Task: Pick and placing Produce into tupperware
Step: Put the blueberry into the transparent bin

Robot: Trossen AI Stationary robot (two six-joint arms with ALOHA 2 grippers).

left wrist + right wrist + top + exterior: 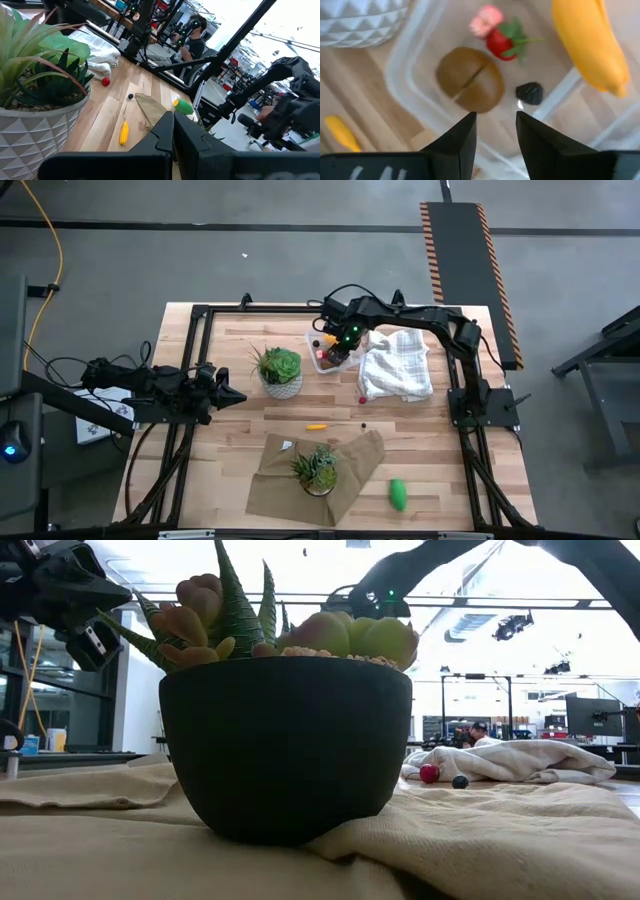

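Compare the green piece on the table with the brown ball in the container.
The green piece lies alone on bare wood at the table's near edge; the brown ball sits inside the clear tupperware, under the right claw. The green piece is oblong, the ball round with a seam. Both are toy produce.

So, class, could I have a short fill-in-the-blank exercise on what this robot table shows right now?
1. The right gripper hovers over the clear ____, its fingers apart and empty.
2. The brown ball lies inside it beside a red ____.
3. The left gripper waits, shut, near the ____ pot.
4. A green piece lies on the table next to the tan ____.

Missing words: tupperware; berry; white; cloth
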